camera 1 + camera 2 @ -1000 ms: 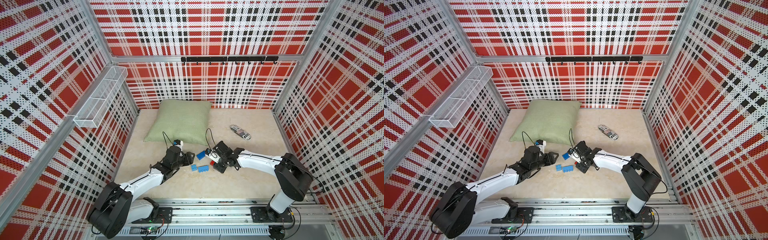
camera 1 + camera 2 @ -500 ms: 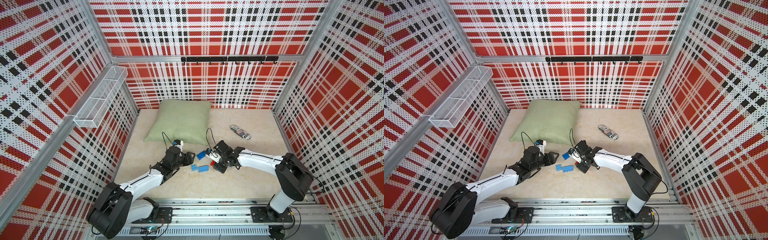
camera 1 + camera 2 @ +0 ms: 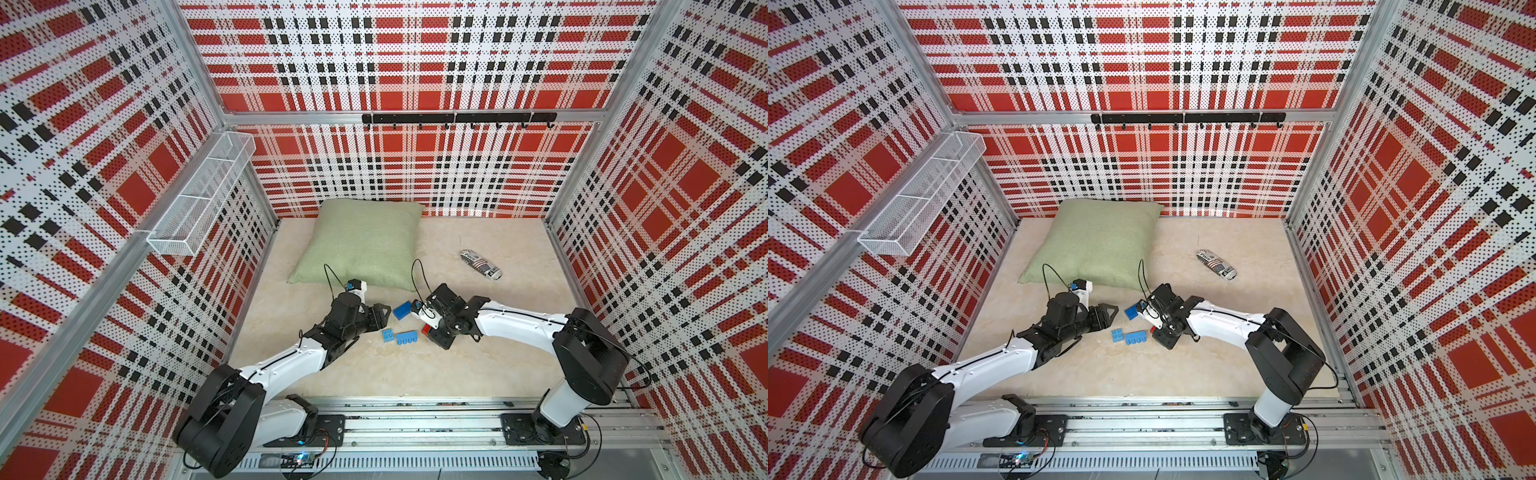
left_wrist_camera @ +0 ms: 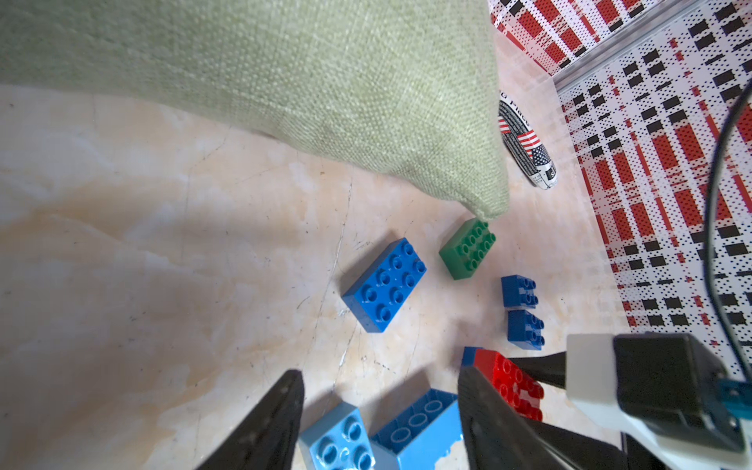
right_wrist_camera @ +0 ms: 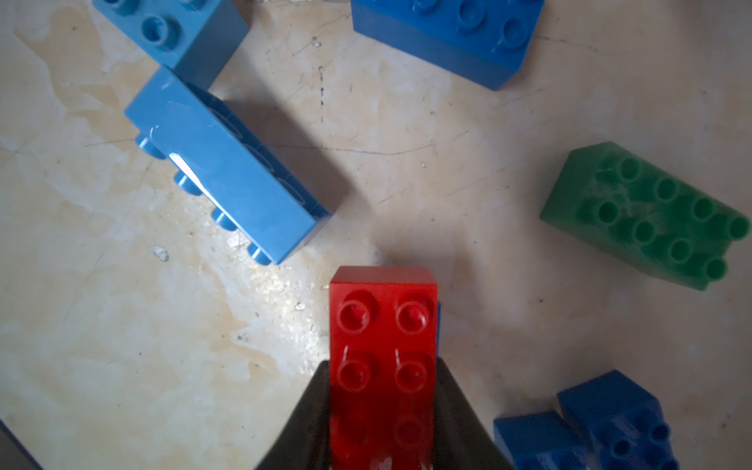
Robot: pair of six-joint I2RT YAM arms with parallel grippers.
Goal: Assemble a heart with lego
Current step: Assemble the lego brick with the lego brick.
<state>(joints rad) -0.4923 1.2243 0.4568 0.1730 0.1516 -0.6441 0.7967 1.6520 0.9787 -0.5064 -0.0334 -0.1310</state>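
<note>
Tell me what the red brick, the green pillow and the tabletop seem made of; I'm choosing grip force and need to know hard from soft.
Red brick: hard moulded plastic, glossy; crisp edges, round studs, light scratches.
Pillow: woven fabric, matte; coarse visible weave, probably soft-filled.
Tabletop: smooth beige marble-patterned surface, slight sheen, fine scratches; whether stone or laminate, I cannot tell.
</note>
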